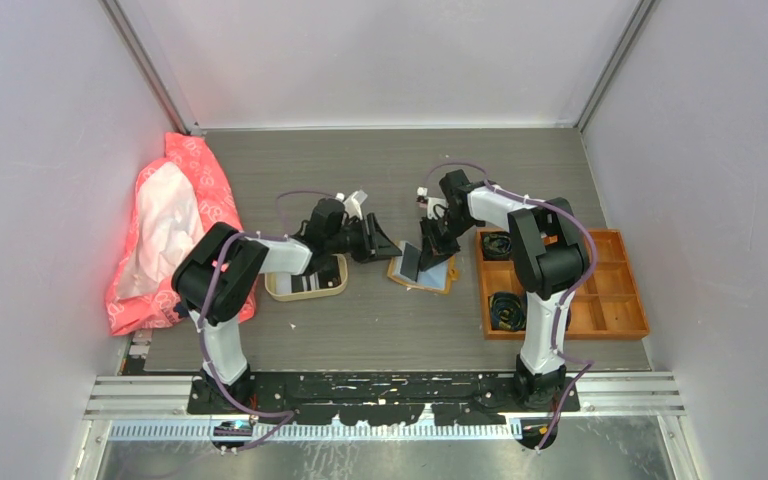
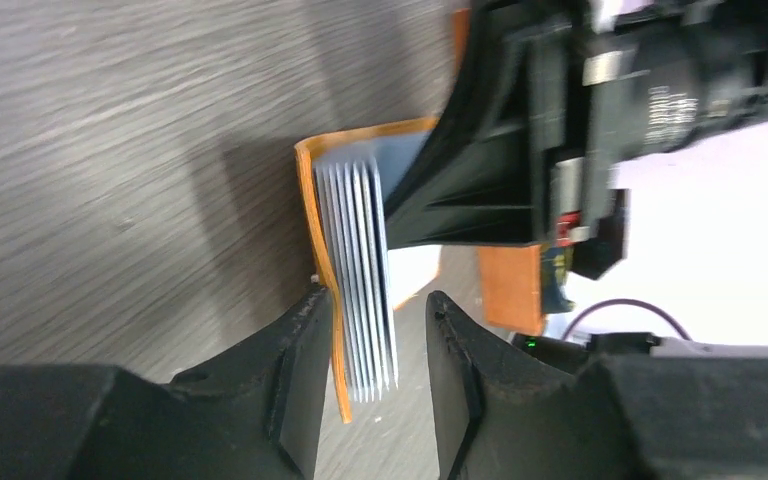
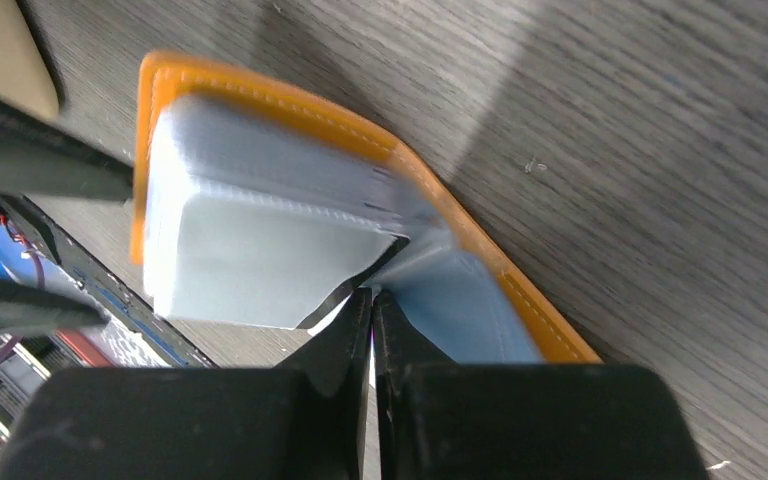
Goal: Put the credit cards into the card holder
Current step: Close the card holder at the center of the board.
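The mustard-orange card holder lies open on the table, its pale blue-grey pockets fanned out. My left gripper is open and straddles the holder's edge. One finger rests against the orange cover, and the other stands clear of the pockets. My right gripper is shut, its tips at the edge of a pale, black-striped credit card at the holder's pockets. More credit cards, striped black and white, lie in the beige tray under the left arm.
An orange compartmented box with black coils sits at the right, close to the right arm. A pink and white bag lies at the left wall. The two grippers stand close together over the holder.
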You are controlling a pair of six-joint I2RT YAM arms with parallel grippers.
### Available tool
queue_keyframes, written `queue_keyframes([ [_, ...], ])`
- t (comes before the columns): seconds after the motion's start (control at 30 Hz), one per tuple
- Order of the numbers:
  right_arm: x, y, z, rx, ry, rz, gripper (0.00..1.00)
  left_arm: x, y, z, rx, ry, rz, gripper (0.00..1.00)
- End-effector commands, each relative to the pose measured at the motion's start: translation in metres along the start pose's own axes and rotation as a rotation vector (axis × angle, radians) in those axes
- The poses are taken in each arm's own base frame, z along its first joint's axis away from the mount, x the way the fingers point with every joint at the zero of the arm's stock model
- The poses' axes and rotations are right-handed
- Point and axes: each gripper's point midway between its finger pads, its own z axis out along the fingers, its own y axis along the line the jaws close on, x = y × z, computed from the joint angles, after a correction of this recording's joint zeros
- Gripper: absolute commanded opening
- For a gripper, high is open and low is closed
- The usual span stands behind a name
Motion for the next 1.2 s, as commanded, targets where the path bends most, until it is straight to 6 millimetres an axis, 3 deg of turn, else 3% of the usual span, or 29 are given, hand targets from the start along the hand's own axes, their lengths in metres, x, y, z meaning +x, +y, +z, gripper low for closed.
queue_keyframes([
  [0.0,-0.009,0.006,0.003,-0.012,-0.016,-0.041,0.10,-0.010,-0.067,-0.002,0.263,-0.040,0.064,0.40],
  [0.23,-0.010,0.009,0.001,-0.022,-0.020,-0.045,0.10,-0.005,-0.087,0.007,0.328,-0.019,0.064,0.39],
  [0.47,-0.016,0.010,-0.011,0.016,-0.046,-0.076,0.11,0.015,-0.083,0.021,0.306,0.023,0.075,0.39],
  [0.73,-0.031,-0.001,-0.049,0.192,-0.136,-0.211,0.12,0.018,-0.077,0.027,0.303,-0.012,0.065,0.38],
  [1.03,-0.044,-0.003,-0.090,0.322,-0.237,-0.315,0.17,0.010,-0.067,0.041,0.270,-0.040,0.054,0.36],
  [1.17,-0.049,0.001,-0.117,0.367,-0.316,-0.363,0.18,0.009,-0.058,0.047,0.227,-0.038,0.043,0.34],
])
